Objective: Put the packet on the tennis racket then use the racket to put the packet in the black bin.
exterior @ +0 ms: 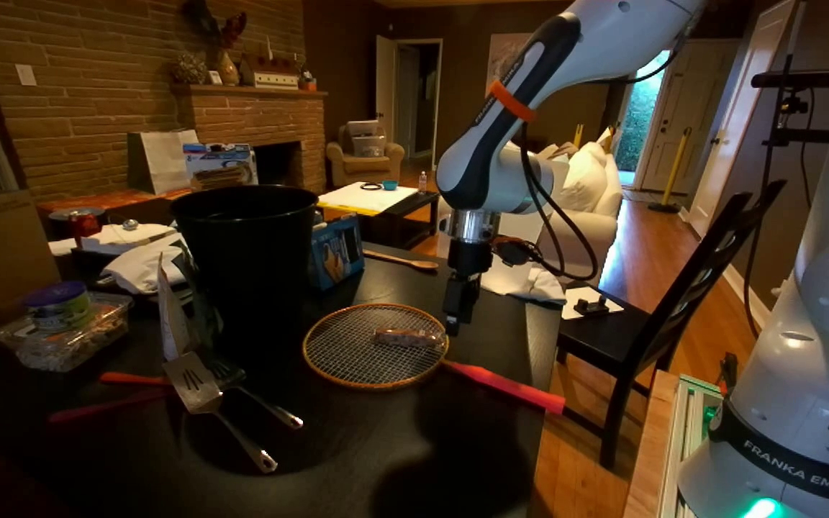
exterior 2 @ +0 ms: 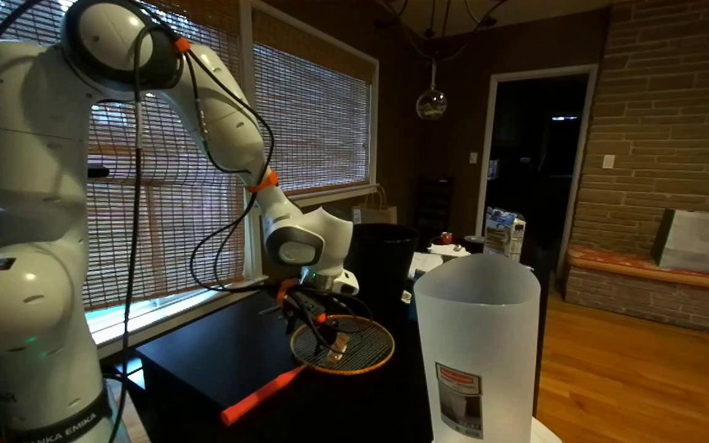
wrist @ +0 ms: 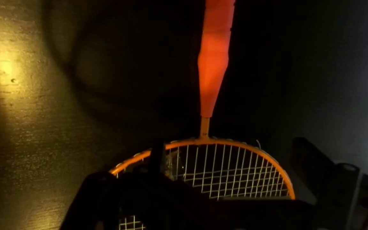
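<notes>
Step 1 looks done imo: packet (exterior: 409,338) on the racket (exterior: 357,354) near its handle (exterior: 508,385), jaws wide and empty, so next I'd grab that for a level lift toward the far black bin (exterior: 245,252).

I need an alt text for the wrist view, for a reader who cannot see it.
An open gripper above an orange-rimmed racket on a dark table, its red handle toward the top edge. Part of a packet shows on the strings, beside one finger.
</notes>
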`<state>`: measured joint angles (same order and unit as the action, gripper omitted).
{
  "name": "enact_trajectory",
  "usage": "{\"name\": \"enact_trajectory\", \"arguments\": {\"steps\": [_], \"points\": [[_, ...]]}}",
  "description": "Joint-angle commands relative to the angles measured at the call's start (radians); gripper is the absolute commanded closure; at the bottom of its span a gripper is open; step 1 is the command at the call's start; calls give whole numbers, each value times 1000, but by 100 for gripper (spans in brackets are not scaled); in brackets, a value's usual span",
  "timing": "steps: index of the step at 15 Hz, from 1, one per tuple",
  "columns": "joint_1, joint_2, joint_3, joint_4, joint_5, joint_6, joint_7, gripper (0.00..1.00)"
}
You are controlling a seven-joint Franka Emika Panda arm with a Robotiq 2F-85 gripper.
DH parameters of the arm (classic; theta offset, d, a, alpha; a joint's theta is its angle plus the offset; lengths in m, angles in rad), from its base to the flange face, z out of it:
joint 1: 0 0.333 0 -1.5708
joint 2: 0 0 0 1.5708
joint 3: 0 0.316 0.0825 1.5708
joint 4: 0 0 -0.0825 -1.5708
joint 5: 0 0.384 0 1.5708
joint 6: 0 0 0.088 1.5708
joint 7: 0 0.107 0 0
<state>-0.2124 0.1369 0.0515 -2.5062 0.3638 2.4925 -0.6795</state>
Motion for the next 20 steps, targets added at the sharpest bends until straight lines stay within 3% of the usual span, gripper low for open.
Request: {"name": "enact_trajectory", "arguments": {"steps": [1, 5, 10, 13, 15, 16, 20], "points": [[28, -5, -27, -7, 4, -3, -2, 0], [32, -8, -27, -10, 4, -3, -2, 0], [126, -88, -58, -177, -335, 190, 308, 0], [159, -139, -62, -263, -457, 273, 436, 0], [162, -167, -51, -305, -429, 293, 425, 0], [161, -120, -59, -236, -435, 267, 434, 0], [142, -110, -76, -239, -331, 290, 331, 0]]}}
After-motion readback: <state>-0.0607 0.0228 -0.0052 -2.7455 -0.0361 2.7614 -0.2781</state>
